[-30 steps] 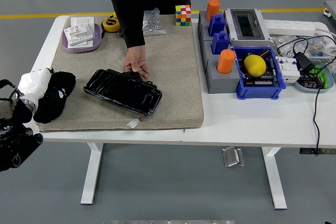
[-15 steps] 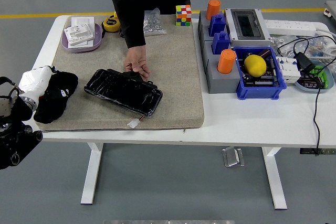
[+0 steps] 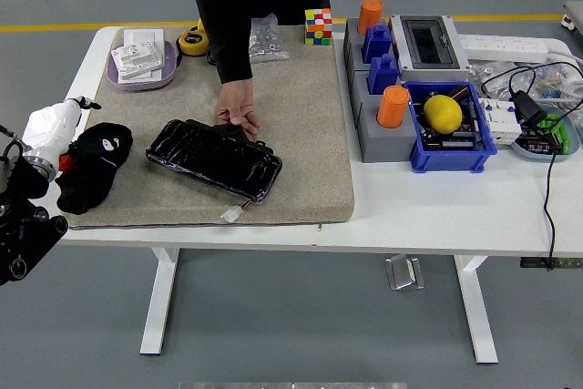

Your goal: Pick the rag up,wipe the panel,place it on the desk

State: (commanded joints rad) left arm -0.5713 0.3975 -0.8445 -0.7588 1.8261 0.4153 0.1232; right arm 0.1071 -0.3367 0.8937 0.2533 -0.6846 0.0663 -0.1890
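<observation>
A person's hand steadies the black panel; left of it, the robot's left hand rises beside the rag, grip unclear.

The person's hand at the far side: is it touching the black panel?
Touching. In the head view the person's hand rests its fingertips on the far edge of the black panel, with no gap showing between them.

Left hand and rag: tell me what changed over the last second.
The left hand drew back toward the table's left edge, off the rag, which now lies released on the mat. The panel and the person's hand holding its far edge stayed put.
</observation>
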